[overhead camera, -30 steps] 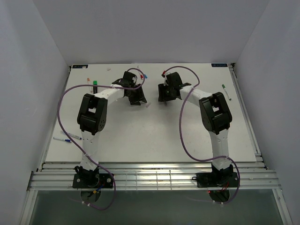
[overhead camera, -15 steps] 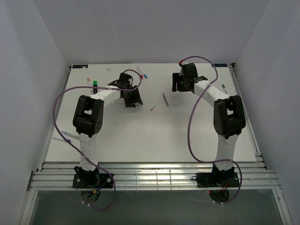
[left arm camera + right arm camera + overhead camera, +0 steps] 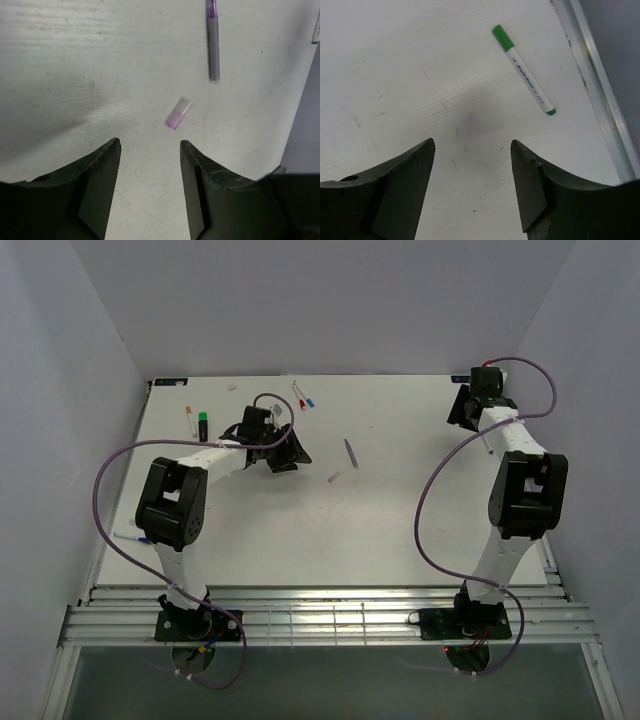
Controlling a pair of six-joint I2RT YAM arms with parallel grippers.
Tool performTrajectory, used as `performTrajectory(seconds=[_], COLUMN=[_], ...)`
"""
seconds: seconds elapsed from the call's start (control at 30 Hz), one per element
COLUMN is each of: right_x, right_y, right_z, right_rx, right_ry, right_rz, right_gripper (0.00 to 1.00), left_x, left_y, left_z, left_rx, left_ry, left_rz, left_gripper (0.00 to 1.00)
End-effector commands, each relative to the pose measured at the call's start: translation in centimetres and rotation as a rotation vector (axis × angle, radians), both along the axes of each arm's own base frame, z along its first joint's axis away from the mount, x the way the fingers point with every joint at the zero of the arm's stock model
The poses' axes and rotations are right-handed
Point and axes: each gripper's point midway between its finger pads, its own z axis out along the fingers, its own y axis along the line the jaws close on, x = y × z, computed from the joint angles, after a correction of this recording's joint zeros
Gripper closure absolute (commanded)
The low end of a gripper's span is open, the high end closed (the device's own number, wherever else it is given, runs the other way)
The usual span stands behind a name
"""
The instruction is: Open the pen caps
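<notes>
A grey pen with a purple tip lies uncapped in the middle of the table. Its small clear-purple cap lies apart from it. Both show in the left wrist view, the pen far ahead and the cap just beyond the fingertips. My left gripper is open and empty, left of the cap. My right gripper is open and empty at the far right corner. A white pen with a green cap lies ahead of it.
A stubby black marker with a green end and an orange-capped pen lie at the back left. Red- and blue-ended pens lie at the back middle. Blue pens lie at the left edge. A metal rail borders the table's right side.
The grippers were close together mid-table; the pen and cap now lie apart on the table. My right arm has swung to the far right corner. My left gripper shifted slightly.
</notes>
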Motion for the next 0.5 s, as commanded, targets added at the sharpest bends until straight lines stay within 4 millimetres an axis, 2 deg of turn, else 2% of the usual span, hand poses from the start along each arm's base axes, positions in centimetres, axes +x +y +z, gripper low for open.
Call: performTrajectory(seconds=[0.0,0.03,0.1,0.13,0.2,0.23,0.3,0.47], right_x=[0.3,0.4,1.3,1.6,2.5,2.7,3.2,4.2], right_y=[-3.5,-4.6,-5.0,-5.4,-5.8,-6.1,-6.4,-8.0], right_z=[0.1,-0.5,-0.1,-0.9,-0.5,-1.3,-1.6,-3.8], right_rx=[-0.055,-0.05,-0.027,-0.03,-0.055,-0.07,-0.079,-0.079], right_ry=[0.008,0.019,0.003,0.023,0.021,0.041,0.045,0.079], right_rz=[-0.091,-0.107,-0.079,-0.074,-0.058,-0.05,-0.039,-0.005], right_gripper=[0.31,0.31,0.26,0.25,0.23,0.2,0.2,0.2], left_x=[-0.3,-0.8,-0.8,-1.2,-1.4,-1.4,-1.5,-1.8], left_y=[-1.5,-1.7,-2.4,-2.5,-2.7,-2.8,-2.7,-2.6], left_z=[5.1,4.8,6.3,5.9,6.2,6.3,6.4,6.8], left_rx=[-0.163,-0.181,-0.237,-0.247,-0.266,-0.27,-0.271,-0.277], left_ry=[-0.109,-0.119,-0.17,-0.164,-0.167,-0.173,-0.178,-0.193], left_rz=[-0.02,-0.027,-0.047,-0.053,-0.062,-0.065,-0.07,-0.073], left_gripper=[0.39,0.38,0.38,0.37,0.37,0.37,0.37,0.37])
